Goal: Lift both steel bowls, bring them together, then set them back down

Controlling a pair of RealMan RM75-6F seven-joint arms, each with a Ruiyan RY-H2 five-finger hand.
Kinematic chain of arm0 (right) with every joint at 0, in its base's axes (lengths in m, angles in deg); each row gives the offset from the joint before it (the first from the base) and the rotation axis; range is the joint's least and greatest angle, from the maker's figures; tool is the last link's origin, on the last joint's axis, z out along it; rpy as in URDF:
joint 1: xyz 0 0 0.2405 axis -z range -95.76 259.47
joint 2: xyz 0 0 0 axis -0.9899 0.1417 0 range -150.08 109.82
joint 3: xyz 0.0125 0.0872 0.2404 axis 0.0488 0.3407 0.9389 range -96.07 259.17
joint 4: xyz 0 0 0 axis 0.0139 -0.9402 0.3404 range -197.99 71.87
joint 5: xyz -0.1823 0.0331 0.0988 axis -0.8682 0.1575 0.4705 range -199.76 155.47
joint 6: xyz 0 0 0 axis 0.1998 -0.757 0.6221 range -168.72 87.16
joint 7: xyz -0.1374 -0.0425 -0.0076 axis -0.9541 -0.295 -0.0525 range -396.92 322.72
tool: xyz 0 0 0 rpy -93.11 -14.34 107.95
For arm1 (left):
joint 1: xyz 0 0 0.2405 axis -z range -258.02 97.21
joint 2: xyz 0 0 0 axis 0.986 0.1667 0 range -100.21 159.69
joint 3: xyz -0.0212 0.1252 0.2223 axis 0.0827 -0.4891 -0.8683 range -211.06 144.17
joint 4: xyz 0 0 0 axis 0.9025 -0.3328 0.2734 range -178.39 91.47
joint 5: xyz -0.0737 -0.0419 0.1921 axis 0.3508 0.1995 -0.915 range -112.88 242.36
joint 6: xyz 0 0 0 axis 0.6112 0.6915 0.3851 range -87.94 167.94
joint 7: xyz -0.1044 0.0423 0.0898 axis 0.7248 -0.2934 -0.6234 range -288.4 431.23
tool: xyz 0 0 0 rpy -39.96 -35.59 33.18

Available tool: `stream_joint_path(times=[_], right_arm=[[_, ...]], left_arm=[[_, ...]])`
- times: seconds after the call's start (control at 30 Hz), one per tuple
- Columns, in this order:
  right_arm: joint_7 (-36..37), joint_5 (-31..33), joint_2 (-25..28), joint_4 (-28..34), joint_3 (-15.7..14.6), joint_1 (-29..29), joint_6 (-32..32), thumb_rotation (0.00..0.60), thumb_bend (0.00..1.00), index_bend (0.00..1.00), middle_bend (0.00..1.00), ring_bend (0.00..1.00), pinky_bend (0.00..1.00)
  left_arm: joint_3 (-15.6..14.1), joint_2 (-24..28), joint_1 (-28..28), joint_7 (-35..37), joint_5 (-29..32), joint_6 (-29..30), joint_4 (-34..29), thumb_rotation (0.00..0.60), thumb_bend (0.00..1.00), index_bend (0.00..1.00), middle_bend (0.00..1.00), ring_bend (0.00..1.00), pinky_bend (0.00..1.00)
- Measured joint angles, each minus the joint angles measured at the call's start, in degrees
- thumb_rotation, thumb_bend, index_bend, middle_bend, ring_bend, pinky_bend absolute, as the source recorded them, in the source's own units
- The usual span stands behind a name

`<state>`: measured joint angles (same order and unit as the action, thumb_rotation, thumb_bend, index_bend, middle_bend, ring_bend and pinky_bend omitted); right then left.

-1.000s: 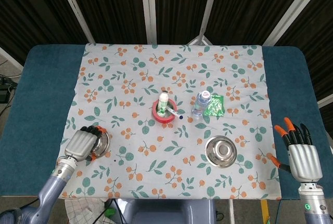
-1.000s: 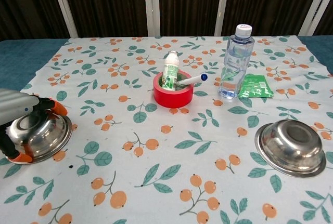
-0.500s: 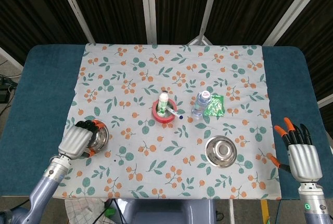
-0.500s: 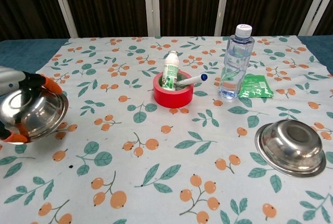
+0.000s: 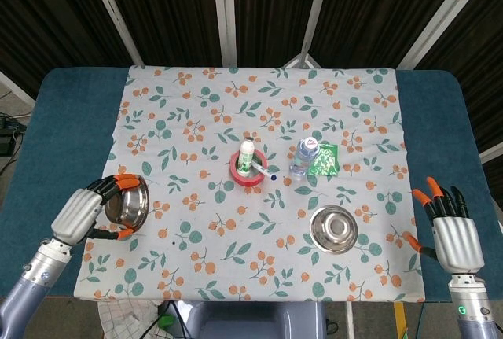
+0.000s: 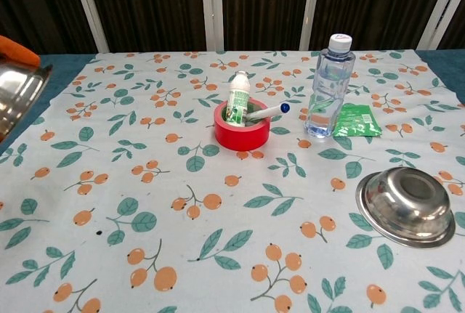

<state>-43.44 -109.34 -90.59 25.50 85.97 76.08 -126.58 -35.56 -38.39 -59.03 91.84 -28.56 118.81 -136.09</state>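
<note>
Head view shows my left hand (image 5: 78, 215) now gripping the left steel bowl (image 5: 128, 201), raised and tilted off the cloth at 8 o'clock, while my right hand (image 5: 454, 238) waits open beside the right steel bowl (image 5: 334, 228), unlifted at 5 o'clock.

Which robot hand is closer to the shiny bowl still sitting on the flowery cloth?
The right hand. It hovers open just past the cloth's edge beside the steel bowl on the cloth. The left hand is far across the table, holding the other bowl.
</note>
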Motion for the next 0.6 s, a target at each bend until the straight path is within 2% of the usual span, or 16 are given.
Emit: stream_joint_path(times=[0.17,0.3,0.47,0.6], right_arm=[[2.4,-0.8,0.2,-0.2,-0.5,-0.4,0.9,0.6,0.17,0.22,0.04,0.13,0.04],[4.7,-1.1,1.2,0.6,-1.5,-0.8,2.9,0.6,0.17,0.23,0.04,0.13,0.04],[6.5,-1.3,3.1,3.2,-3.2,-1.3,6.2,0.6,0.17,0.22,0.04,0.13,0.04],[7.3,-1.8,4.0,4.7,-4.7,-2.1,8.9,0.6,0.17,0.22,0.04,0.13,0.04]], left_arm=[[-1.2,0.4,-0.6,17.4,-4.0,3.7,7.4,0.6,0.08,0.25,0.27,0.2,0.32],[-1.6,-0.6,-0.9,24.9,-6.0,6.2,13.1,0.6,0.07,0.25,0.26,0.2,0.31],[-1.9,-2.6,-1.0,33.3,-7.4,8.8,17.4,0.6,0.07,0.25,0.26,0.2,0.31],[-1.5,-4.9,-1.3,40.9,-8.1,13.0,22.0,0.6,0.07,0.25,0.26,0.2,0.31]])
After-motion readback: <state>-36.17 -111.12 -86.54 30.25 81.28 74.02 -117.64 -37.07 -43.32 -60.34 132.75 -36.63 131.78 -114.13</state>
